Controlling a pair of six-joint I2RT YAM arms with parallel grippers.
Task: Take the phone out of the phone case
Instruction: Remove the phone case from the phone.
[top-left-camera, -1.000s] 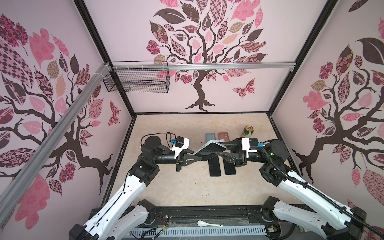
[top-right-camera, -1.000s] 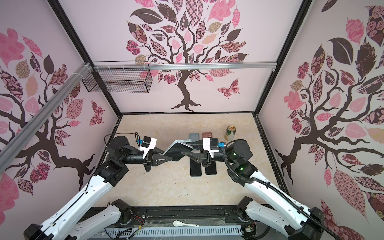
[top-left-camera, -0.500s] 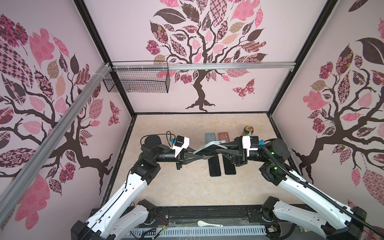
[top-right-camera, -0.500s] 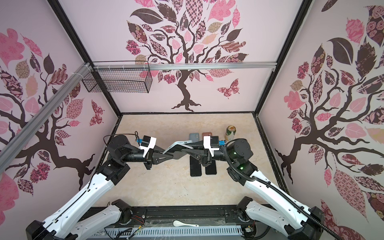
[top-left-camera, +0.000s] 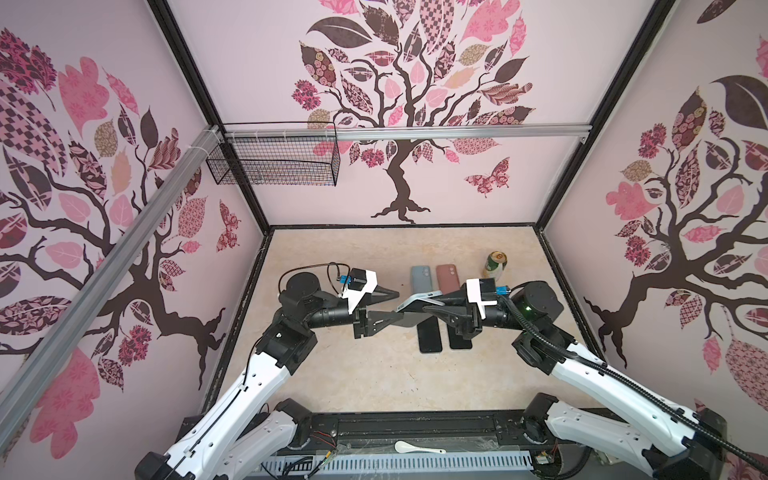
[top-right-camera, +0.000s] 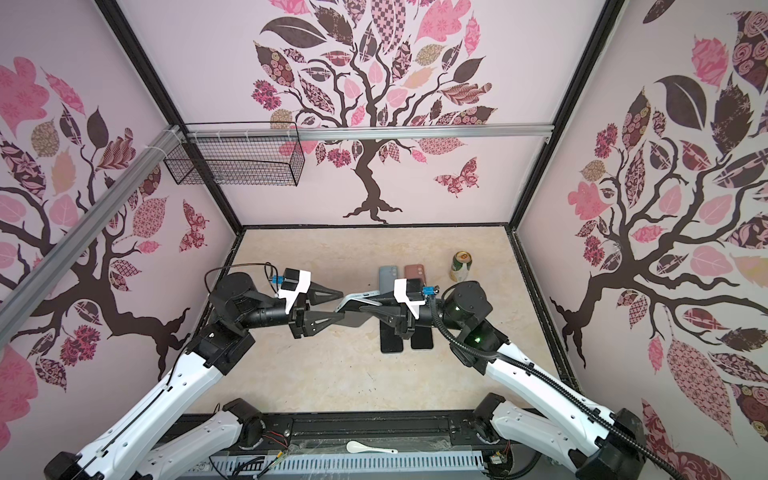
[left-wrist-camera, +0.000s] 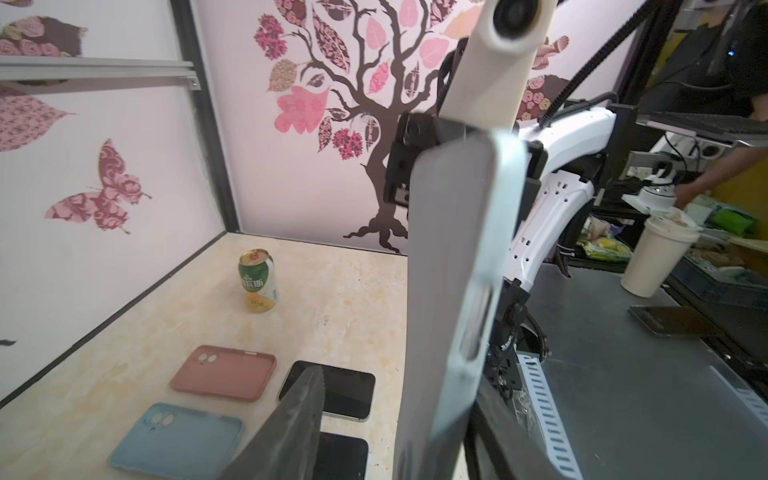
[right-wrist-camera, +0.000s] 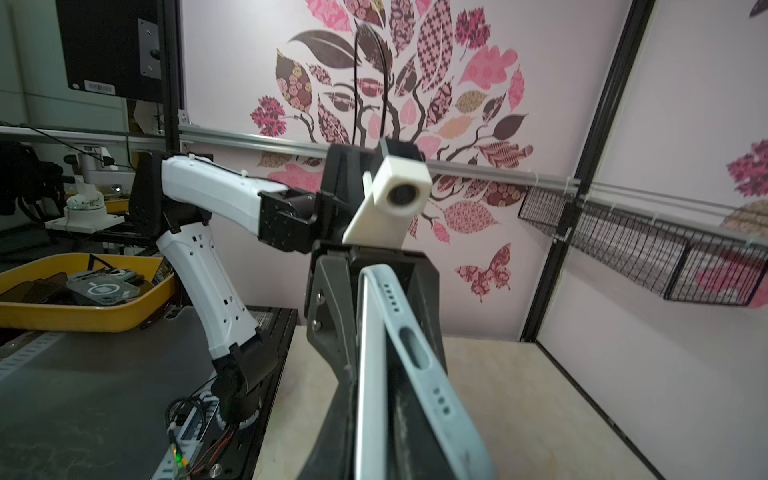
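My right end effector is clamped on the white-edged phone in its pale blue soft case, my left end effector jaws apart at its free end.

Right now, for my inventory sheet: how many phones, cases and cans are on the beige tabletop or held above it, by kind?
bare phones: 2
empty cases: 2
cased phone, held aloft: 1
can: 1
total: 6

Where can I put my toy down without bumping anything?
Bare table left of the blue case and black phones, out to the left wall, and in front of them. Crowded by the brown case and can.
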